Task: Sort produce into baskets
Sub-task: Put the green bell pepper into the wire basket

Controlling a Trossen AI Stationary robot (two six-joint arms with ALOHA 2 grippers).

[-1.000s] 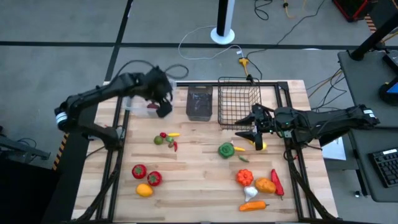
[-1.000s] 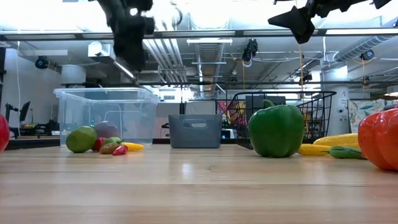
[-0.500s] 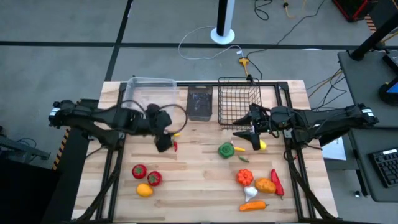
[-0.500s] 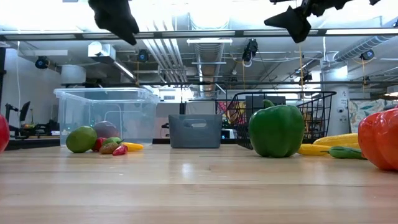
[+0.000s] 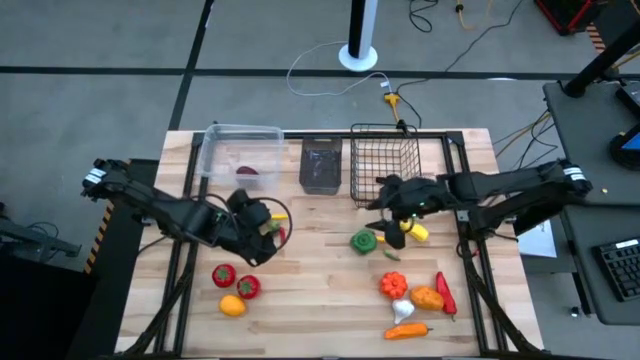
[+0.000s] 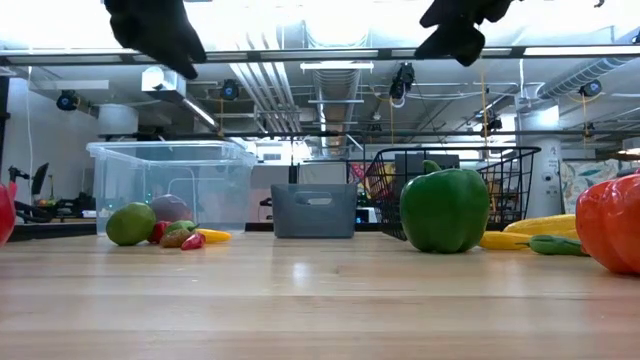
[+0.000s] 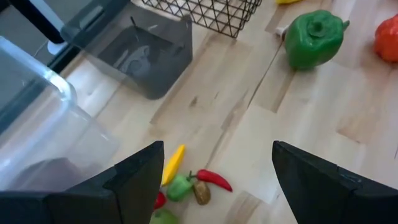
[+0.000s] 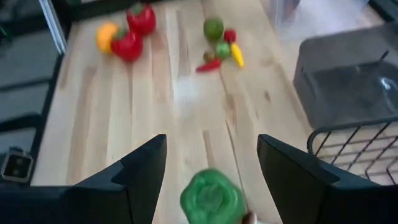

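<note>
Several small pieces of produce lie in a cluster (image 5: 272,226) near the middle-left of the wooden surface (image 5: 320,300): a yellow pepper, a red chili, green bits. The left gripper (image 5: 262,237) hangs above that cluster, jaws apart and empty. A green bell pepper (image 5: 364,240) sits just in front of the wire-mesh basket (image 5: 383,162), with the right gripper (image 5: 385,212) over it, jaws apart, empty. The clear tub (image 5: 240,155) at the far-left holds one dark purple piece.

Both arms reaching inward above the table, left gripper (image 5: 262,237) and right gripper (image 5: 383,222) spread-fingered, empty.
</note>
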